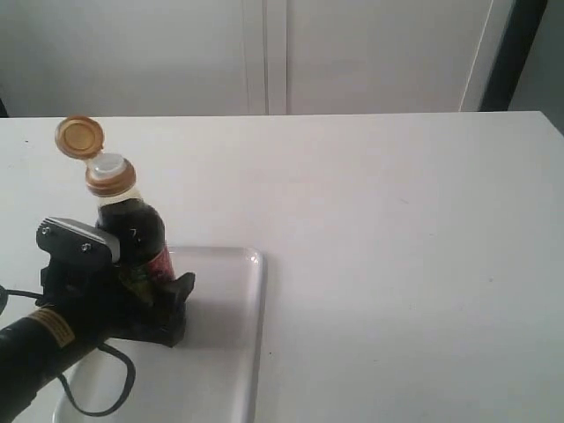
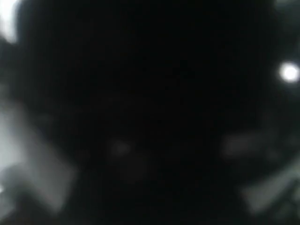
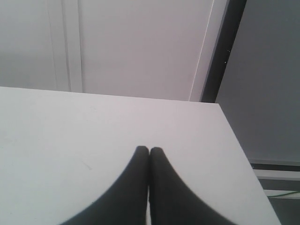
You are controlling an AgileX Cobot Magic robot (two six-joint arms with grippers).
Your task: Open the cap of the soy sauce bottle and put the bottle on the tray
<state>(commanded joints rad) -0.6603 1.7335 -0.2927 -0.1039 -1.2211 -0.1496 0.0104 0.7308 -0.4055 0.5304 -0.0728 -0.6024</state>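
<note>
The soy sauce bottle (image 1: pixel 141 233) stands upright over the far left part of the white tray (image 1: pixel 238 335); whether its base touches the tray is hidden. Its golden-brown cap (image 1: pixel 79 137) is flipped back on its hinge, baring the white spout (image 1: pixel 109 165). My left gripper (image 1: pixel 145 295) is shut on the bottle's lower body, fingers on either side of the label. The left wrist view is almost black, filled by the bottle (image 2: pixel 150 112) up close. My right gripper (image 3: pixel 149 151) is shut with nothing in it, above the bare tabletop; it does not show in the exterior view.
The white table (image 1: pixel 397 264) stretches to the right of the tray and behind it. A white panelled wall (image 1: pixel 264 53) rises behind the table's far edge. A dark vertical strip (image 3: pixel 220 51) marks the wall's corner near the table's far right.
</note>
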